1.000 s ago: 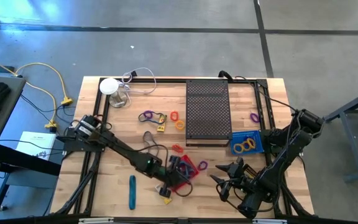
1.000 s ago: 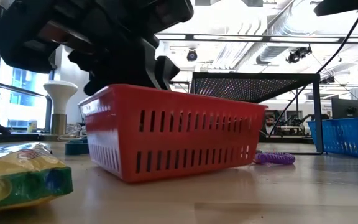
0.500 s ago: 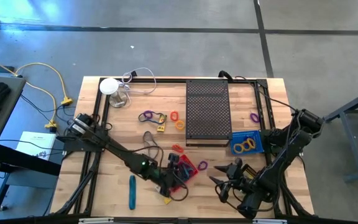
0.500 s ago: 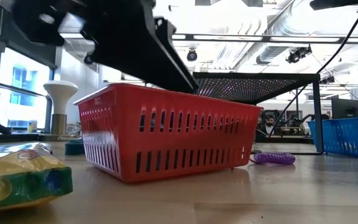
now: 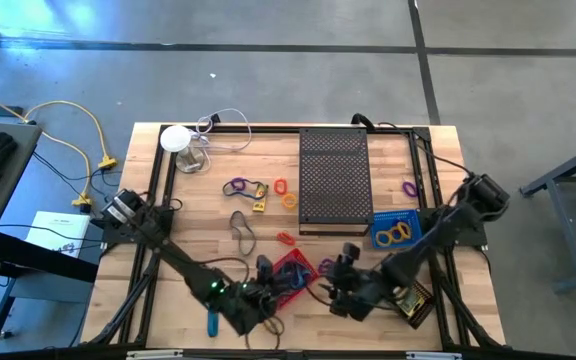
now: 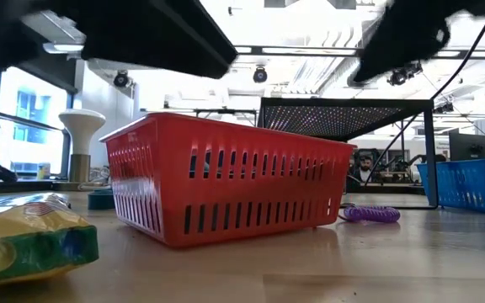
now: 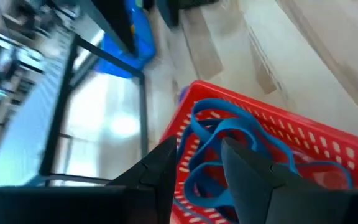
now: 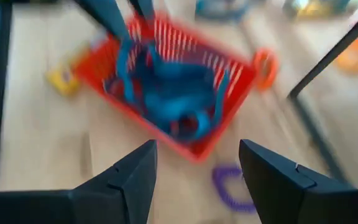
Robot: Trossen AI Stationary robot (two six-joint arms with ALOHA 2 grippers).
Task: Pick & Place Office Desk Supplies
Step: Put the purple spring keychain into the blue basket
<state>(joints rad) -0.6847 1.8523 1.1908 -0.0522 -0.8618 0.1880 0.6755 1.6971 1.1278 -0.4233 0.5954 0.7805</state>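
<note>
Tabletop: blue loops [image 7: 229,140] beyond left tool [image 7: 197,162]

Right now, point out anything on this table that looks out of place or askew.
The red basket sits skewed to the table edges, blue bands piled inside. A purple loop lies loose on the wood just beside it, and a yellow packet lies apart near the low camera.

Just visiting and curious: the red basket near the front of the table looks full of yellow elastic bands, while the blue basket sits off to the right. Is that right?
Not quite. The bands in the red basket are blue, not yellow; both wrist views show this. The yellow rings lie in the blue basket, which does sit off to the right, as the high view shows.
</note>
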